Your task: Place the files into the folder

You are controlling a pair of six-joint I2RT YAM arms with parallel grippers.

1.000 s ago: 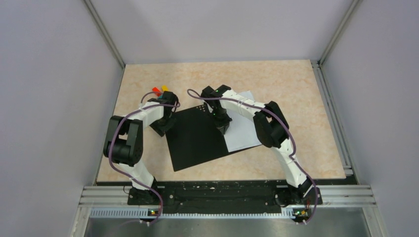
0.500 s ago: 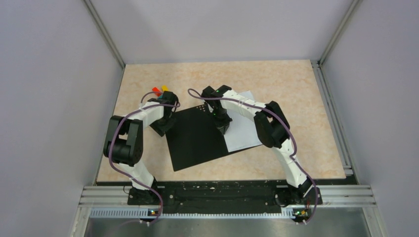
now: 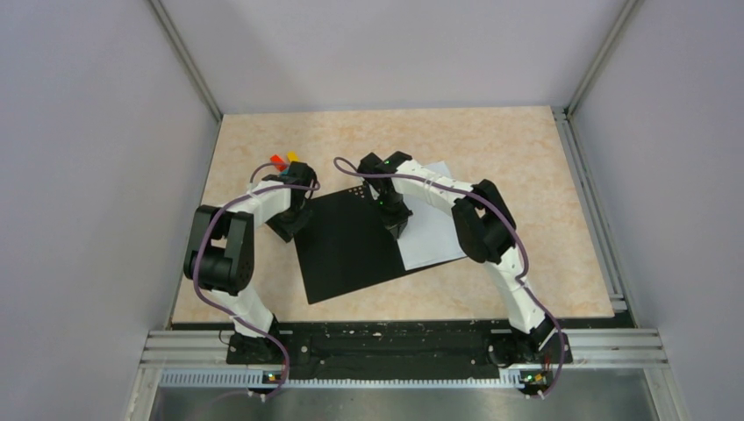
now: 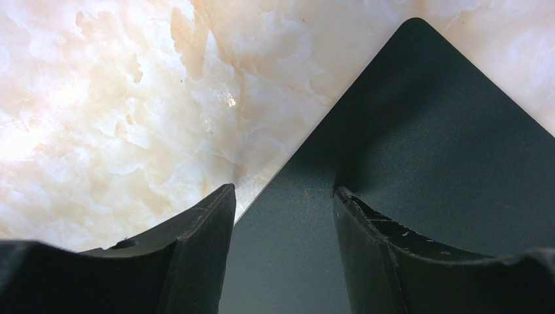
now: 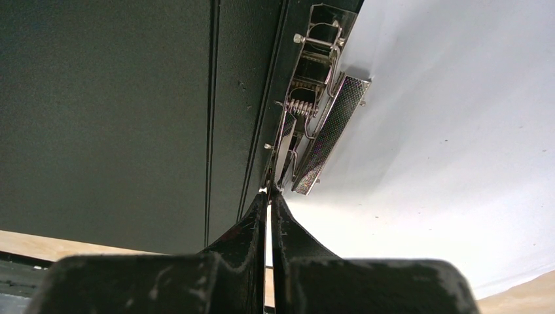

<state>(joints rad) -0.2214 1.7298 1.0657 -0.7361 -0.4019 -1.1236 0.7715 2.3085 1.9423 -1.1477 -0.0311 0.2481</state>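
Pale grey walls close in a beige, marble-patterned table top point(image 3: 526, 175). On it a thin rectangular folder point(image 3: 351, 250) lies opened flat with its black inside turned up. The files point(image 3: 434, 232), plain white paper, lie on its right-hand half with one long edge along the spine. Only one white surface shows, so I cannot tell whether both sheets are stacked there.

As I judge it, the main step is done, since the paper sits inside the open cover. What seems left is fixing it under the clip, if that is wanted, and folding the black half over.

The left gripper point(image 4: 285, 191) is low at the folder's left corner. Its jaws are parted and hold nothing. One finger is over the bare table and the other over the black cover, with the cover's edge running between them. The right gripper point(image 5: 269, 196) has its fingers pressed together, and their tips meet the near end of the shiny metal spine clip point(image 5: 307, 111). Whether they pinch any part of it cannot be made out. The clip's textured flat arm lies at the paper's edge, and I cannot say whether it clamps the sheet.

No brand, label or readable writing shows on anything here. Only a few pale dots appear near the middle of the folder's far edge in the overhead view.
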